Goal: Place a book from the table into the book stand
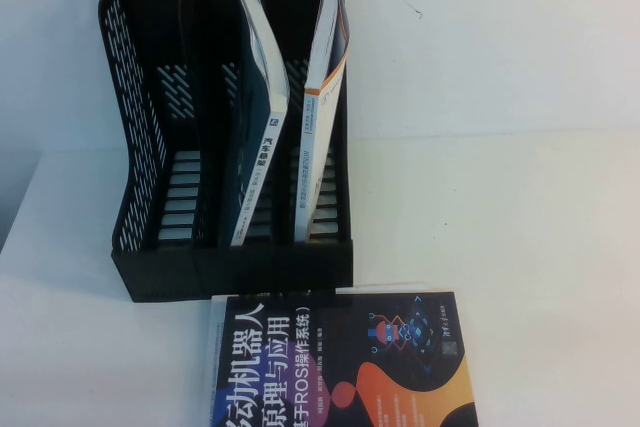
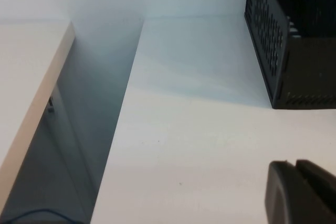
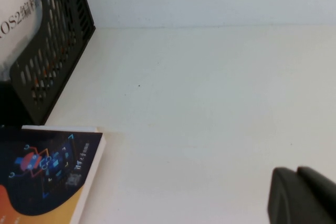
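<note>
The book (image 1: 255,117), with its dark teal cover and white spine, stands upright in the middle slot of the black book stand (image 1: 135,177) at the back of the white table (image 1: 500,247). Neither gripper shows in the high view. My left gripper (image 2: 295,165) is shut and empty over bare table, apart from the stand's perforated left wall (image 2: 268,35). My right gripper (image 3: 296,171) is shut and empty over bare table to the right of the stand (image 3: 52,61).
A white book with orange edging (image 1: 325,57) stands in the stand's right slot. A black book with orange shapes (image 1: 340,362) lies flat in front of the stand and also shows in the right wrist view (image 3: 42,171). The table's left edge (image 2: 121,129) borders a gap.
</note>
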